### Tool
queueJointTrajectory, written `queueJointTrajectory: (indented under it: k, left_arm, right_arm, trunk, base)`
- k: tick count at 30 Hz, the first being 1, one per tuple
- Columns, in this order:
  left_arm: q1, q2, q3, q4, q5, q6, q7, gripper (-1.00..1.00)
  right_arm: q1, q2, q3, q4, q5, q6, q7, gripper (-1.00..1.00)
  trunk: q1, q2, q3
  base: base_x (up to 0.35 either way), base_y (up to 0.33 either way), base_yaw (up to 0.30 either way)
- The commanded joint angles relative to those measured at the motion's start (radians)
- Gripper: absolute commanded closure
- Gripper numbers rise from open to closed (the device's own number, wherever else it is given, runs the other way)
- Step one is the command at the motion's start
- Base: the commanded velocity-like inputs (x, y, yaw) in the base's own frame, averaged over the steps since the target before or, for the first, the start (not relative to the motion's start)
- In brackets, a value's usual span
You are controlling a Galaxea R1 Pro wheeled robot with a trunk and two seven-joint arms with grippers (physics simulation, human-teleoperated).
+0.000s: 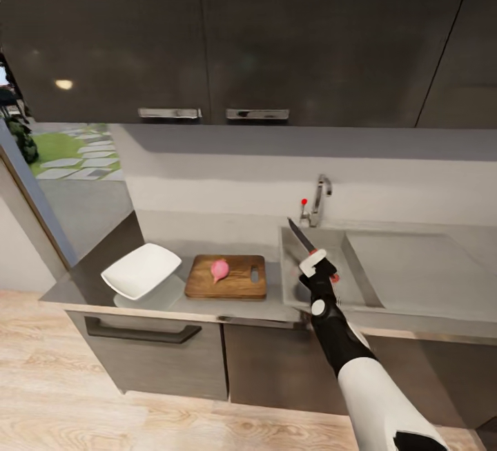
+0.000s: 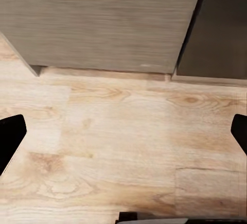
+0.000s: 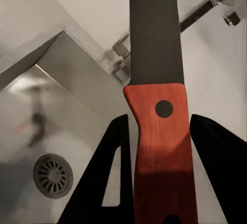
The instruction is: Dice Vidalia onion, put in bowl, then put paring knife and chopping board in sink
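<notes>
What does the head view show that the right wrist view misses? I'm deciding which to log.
Head view alone: chopping board with the onion on it, the bowl, the countertop. Right wrist view alone: the sink's drain and the handle's rivet. Both: paring knife in the right end effector, the sink, faucet.

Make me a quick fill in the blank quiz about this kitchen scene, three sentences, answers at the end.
1. The right gripper holds the paring knife by its ____ handle.
2. The pink onion lies on the ____.
3. The white bowl sits on the countertop to the board's ____.

Answers: red; chopping board; left
</notes>
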Motion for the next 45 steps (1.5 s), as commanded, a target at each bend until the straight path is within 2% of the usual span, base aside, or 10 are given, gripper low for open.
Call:
queueJointTrajectory:
  k: [1, 5, 9, 13, 14, 18, 21, 23, 26, 45]
  left_arm:
    - [0.0, 0.002, -0.008, -0.001, 0.007, -0.002, 0.008, -1.0]
    - [0.0, 0.002, -0.008, -0.001, 0.007, -0.002, 0.008, -1.0]
    - [0.0, 0.0, -0.009, 0.0, 0.007, -0.002, 0.008, -1.0]
    - [0.0, 0.0, -0.009, 0.0, 0.007, -0.002, 0.008, -1.0]
    - [0.0, 0.0, -0.009, 0.0, 0.006, -0.002, 0.008, -1.0]
    - [0.0, -0.001, -0.009, 0.0, 0.007, -0.002, 0.008, -1.0]
    - [0.0, -0.001, -0.01, 0.0, 0.006, -0.002, 0.008, -1.0]
    - [0.0, -0.001, -0.01, 0.0, 0.006, -0.002, 0.008, -1.0]
    - [0.0, -0.001, -0.01, 0.0, 0.006, -0.002, 0.008, -1.0]
    - [0.0, -0.001, -0.009, 0.001, 0.006, -0.002, 0.008, -1.0]
  right_arm:
    - [-0.001, 0.002, -0.004, 0.001, 0.01, -0.002, -0.003, 1.0]
    - [-0.001, 0.002, -0.002, -0.005, -0.01, -0.026, 0.04, 1.0]
    - [-0.001, 0.002, -0.007, -0.141, -0.137, 0.004, 0.224, 1.0]
    - [-0.004, 0.002, 0.008, -0.536, -0.246, 0.361, 0.563, 1.0]
    - [-0.006, 0.002, 0.058, -0.653, -0.249, 0.464, 0.681, 1.0]
    - [-0.008, 0.002, 0.286, -0.725, -0.135, 0.524, 0.755, 1.0]
    - [-0.006, 0.002, 0.485, -0.747, 0.052, 0.539, 0.821, 1.0]
    - [-0.002, 0.002, 0.531, -0.757, 0.1, 0.541, 0.934, 1.0]
    - [0.029, 0.002, 0.543, -0.76, 0.115, 0.539, 0.942, 1.0]
    - [0.284, -0.027, 0.565, -0.761, 0.101, 0.535, 0.518, 1.0]
  trunk:
    - [0.001, -0.002, -0.002]
    - [0.001, -0.002, -0.002]
    - [0.001, -0.002, -0.002]
    - [0.001, -0.002, -0.002]
    - [0.001, -0.002, -0.002]
    - [0.001, -0.002, -0.002]
    - [0.001, -0.002, -0.002]
    - [0.001, -0.002, -0.002]
    - [0.001, -0.002, -0.002]
    - [0.001, -0.002, -0.002]
  base:
    - [0.183, 0.243, 0.0]
    - [0.186, 0.243, 0.0]
    - [0.106, 0.084, 0.0]
    - [0.019, 0.012, 0.0]
    - [0.003, 0.002, 0.0]
    - [0.001, 0.001, 0.0]
    - [0.0, 0.0, 0.0]
    - [0.0, 0.0, 0.0]
    - [0.0, 0.0, 0.0]
    - [0.0, 0.0, 0.0]
